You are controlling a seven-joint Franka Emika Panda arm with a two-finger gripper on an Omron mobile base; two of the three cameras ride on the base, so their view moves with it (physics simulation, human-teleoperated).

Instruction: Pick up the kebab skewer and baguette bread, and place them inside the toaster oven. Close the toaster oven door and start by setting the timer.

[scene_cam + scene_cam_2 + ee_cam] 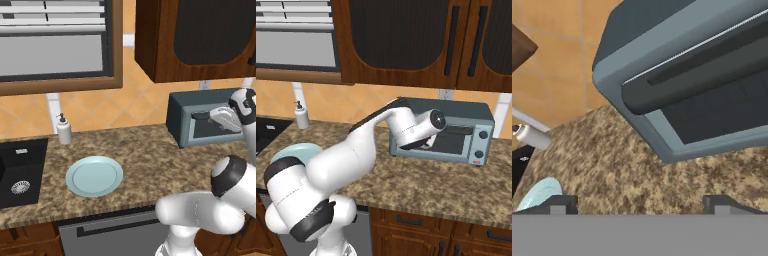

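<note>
One black sink (20, 175) sits at the left of the speckled brown stone worktop (145, 165), then one white soap bottle (63, 129) and one round pale-blue plate (94, 176). The boxy blue-grey toaster oven (187, 120) stands right, long axis along the wall, its glass toaster oven door (712, 107) up and shut. The gripper (642, 202) hovers just before the bar handle (687, 75), fingertips spread apart.

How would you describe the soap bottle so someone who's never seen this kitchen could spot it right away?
Start at the black sink set into the speckled counter. Just behind its right corner, against the orange tiled wall, stands the soap bottle. It is small, white and upright with a dark pump, unlike the flat pale-blue plate in front of it.
</note>
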